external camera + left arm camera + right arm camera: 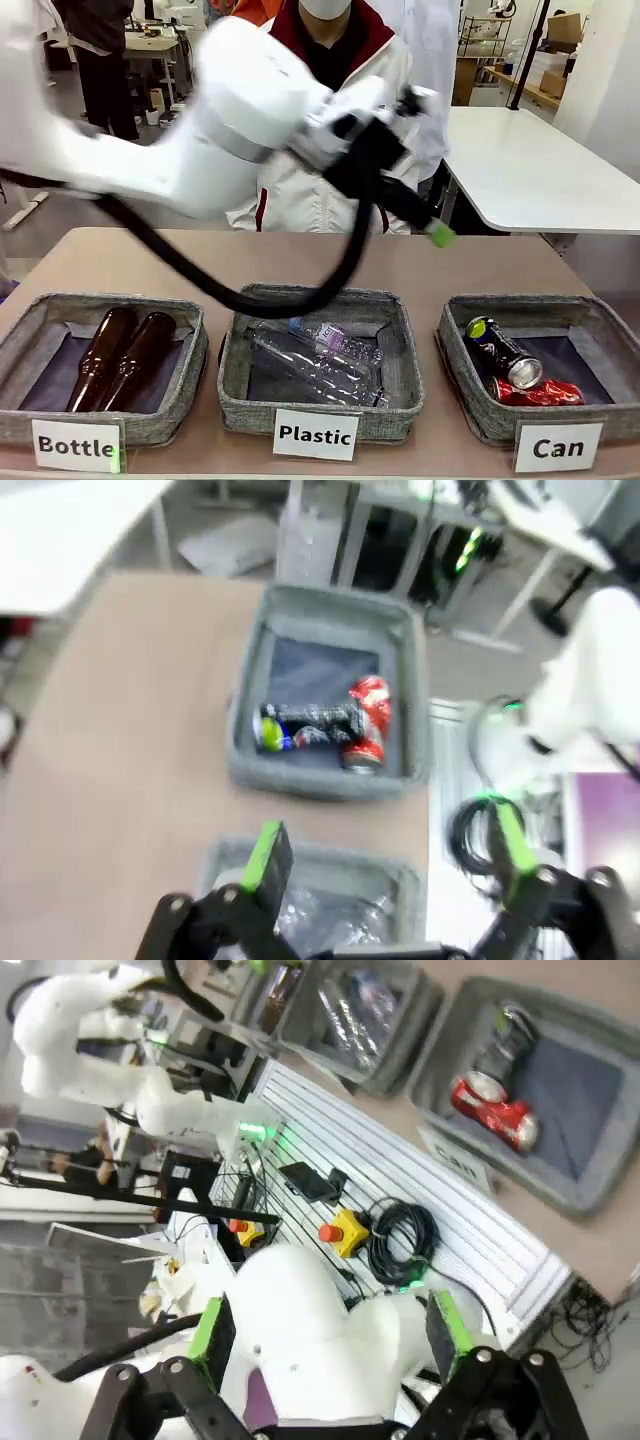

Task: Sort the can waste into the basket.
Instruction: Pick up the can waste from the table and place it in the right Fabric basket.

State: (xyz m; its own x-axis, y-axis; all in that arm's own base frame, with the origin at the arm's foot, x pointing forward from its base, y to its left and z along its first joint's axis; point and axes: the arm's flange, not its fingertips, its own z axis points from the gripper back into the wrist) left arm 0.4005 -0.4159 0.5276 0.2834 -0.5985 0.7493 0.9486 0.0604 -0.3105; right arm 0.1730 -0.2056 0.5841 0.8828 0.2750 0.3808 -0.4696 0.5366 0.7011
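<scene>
The grey basket (pixel 470 400) with the white "Can" label stands at the front right. Two cans of the can waste lie inside it, touching: a black can (pixel 503 352) and a red can (pixel 540 392). My left gripper (pixel 430 228) hangs blurred above the table's middle, behind and above that basket. In the left wrist view this gripper (pixel 388 850) is open and holds nothing, looking down on the basket (pixel 250 770), the black can (pixel 300 727) and the red can (pixel 368 720). My right gripper (pixel 328 1335) is open and holds nothing, far from the basket (pixel 590 1195) and the red can (pixel 495 1110).
The "Plastic" basket (pixel 235 375) with clear bottles (pixel 320 360) sits in the middle. The "Bottle" basket (pixel 20 350) holds two brown bottles (pixel 120 360). My left arm's black cable (pixel 250 300) dangles over the Plastic basket. A person (pixel 330 120) stands at the far side.
</scene>
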